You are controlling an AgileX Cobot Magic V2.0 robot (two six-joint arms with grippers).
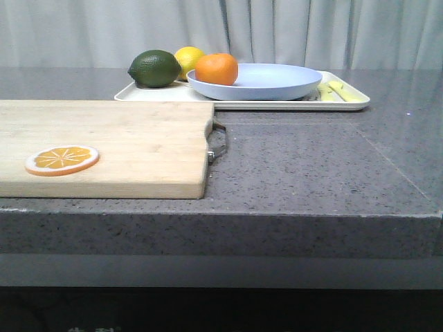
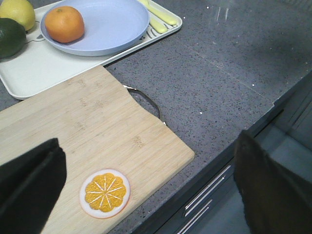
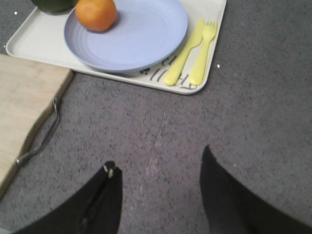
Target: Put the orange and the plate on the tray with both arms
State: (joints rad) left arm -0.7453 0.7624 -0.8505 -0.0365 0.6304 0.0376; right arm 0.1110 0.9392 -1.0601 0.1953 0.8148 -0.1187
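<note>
The orange [image 1: 217, 68] sits on the left part of the lavender-blue plate [image 1: 266, 83], and the plate rests on the cream tray [image 1: 346, 104] at the back of the counter. They also show in the left wrist view, orange [image 2: 64, 24], plate [image 2: 112, 24], tray [image 2: 34, 73], and in the right wrist view, orange [image 3: 96, 14], plate [image 3: 141, 34], tray [image 3: 39, 41]. My left gripper [image 2: 146, 170] is open and empty above the cutting board's near corner. My right gripper [image 3: 158, 163] is open and empty over bare counter, short of the tray. Neither arm shows in the front view.
A dark green lime [image 1: 154, 68] and a yellow lemon [image 1: 188, 59] lie on the tray's left part. A yellow fork and knife [image 3: 190, 51] lie on its right part. A wooden cutting board [image 1: 124, 149] with a metal handle carries an orange slice disc [image 1: 62, 160]. The counter's front edge [image 1: 277, 207] is near.
</note>
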